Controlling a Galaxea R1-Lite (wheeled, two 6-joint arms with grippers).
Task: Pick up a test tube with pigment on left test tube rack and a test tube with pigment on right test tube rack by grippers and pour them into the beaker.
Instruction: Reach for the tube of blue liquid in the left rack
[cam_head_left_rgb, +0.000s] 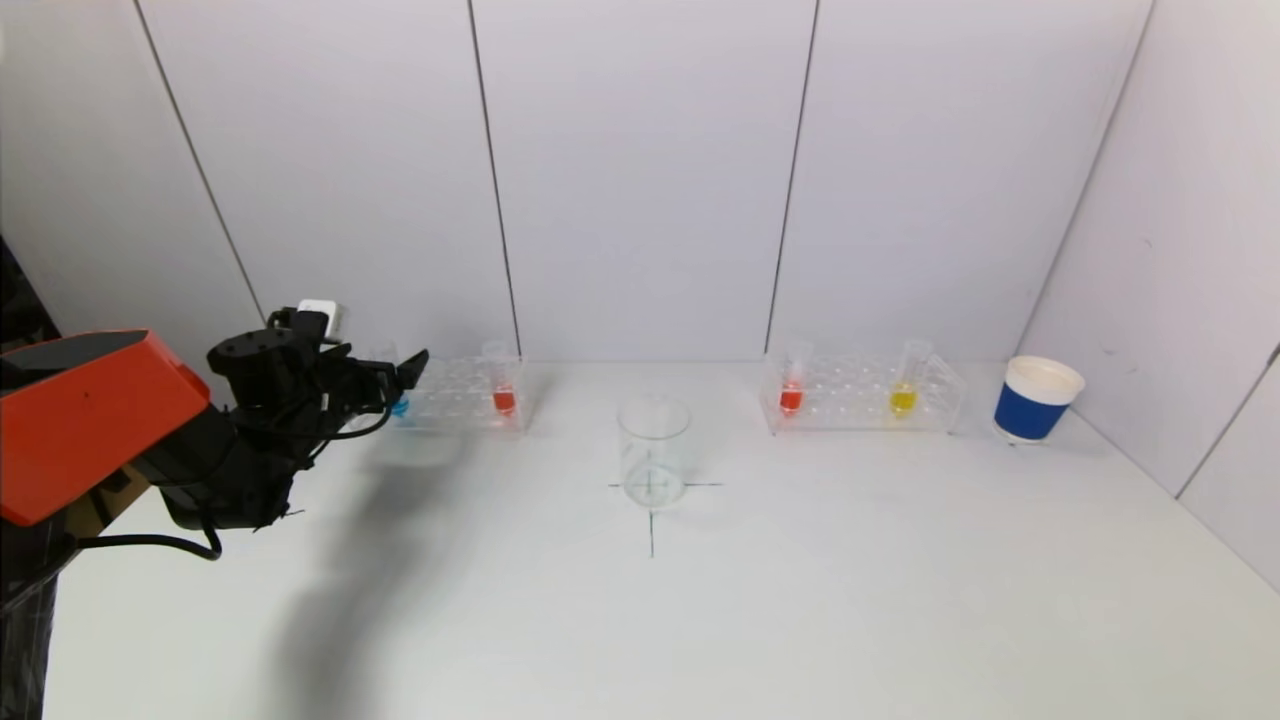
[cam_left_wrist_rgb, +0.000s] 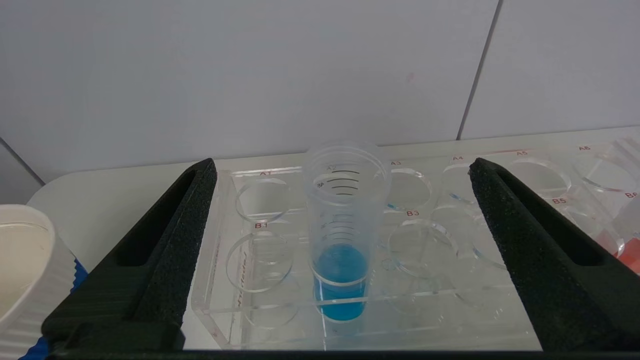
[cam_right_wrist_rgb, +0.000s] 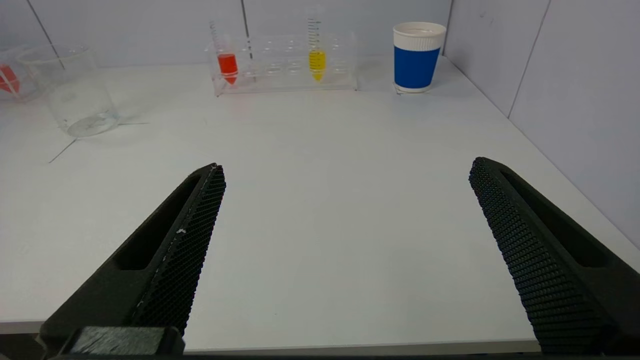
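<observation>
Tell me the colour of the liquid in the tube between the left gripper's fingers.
Blue liquid; the left wrist view shows it best.

Left arm extended forward at the left side, left claw (cam_left_wrist_rgb: 340, 220) level, fingers spread wide, nothing held. Right claw (cam_right_wrist_rgb: 345, 225) raised, fingers wide apart, empty.

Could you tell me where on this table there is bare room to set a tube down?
The whole near half of the table, in front of the beaker, is bare. Smaller free gaps flank the beaker, toward the left rack and the right rack. The far edge is crowded: both racks, the blue cup, and the left gripper, jaws open around the blue tube.
</observation>
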